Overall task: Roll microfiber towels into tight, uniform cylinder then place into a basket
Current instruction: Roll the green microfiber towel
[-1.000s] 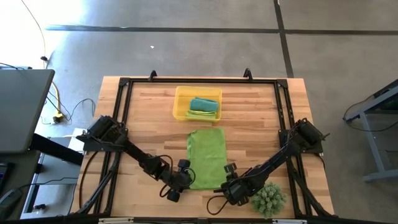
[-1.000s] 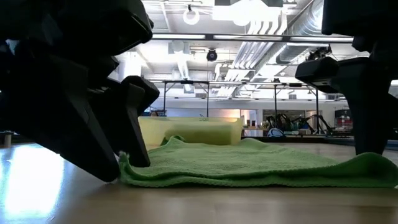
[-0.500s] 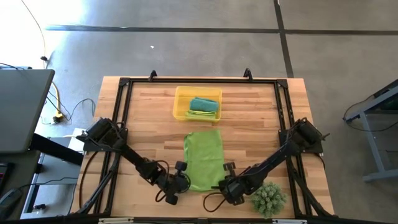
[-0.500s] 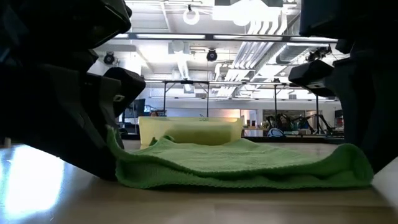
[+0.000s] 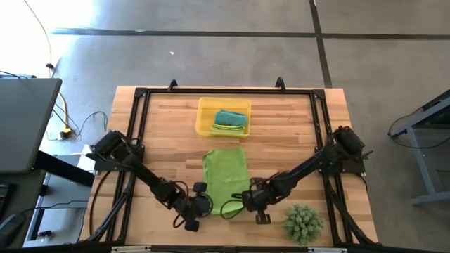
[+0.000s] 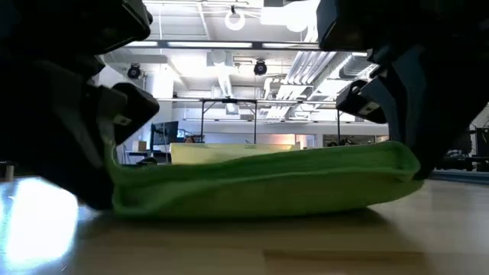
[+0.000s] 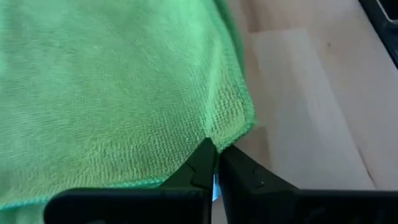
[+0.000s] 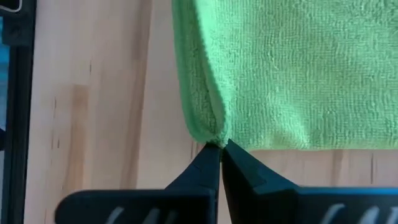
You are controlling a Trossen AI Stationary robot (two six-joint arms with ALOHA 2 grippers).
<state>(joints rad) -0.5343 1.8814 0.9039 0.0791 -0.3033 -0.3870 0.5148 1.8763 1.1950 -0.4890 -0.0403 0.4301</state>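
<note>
A lime-green microfiber towel lies spread on the wooden table, its far part flat and its near edge raised off the wood. My left gripper is shut on the near left corner, and my right gripper is shut on the near right corner. The yellow basket stands behind the towel toward the far edge. It holds a rolled teal towel and a green one. My left gripper pinches the towel's near left corner between its two fingertips, coming in low from the near left side. The corner is lifted off the table; the cloth behind it slopes down to the wood. My right gripper pinches the near right corner between its fingertips, low from the near right side. The edge there is folded up against the fingers and lifted off the table.
A spiky green ball-shaped plant sits at the near right corner of the table, close to the near side of my right arm. A black frame runs around the tabletop. Bare wood lies to the left and right of the towel.
Both grippers have shut on the towel's near corners and raised them, so the near edge now stands off the table. My right gripper has moved toward the table's left, narrowing the span between the grippers. The towel has shifted slightly left; its far part stays flat.
</note>
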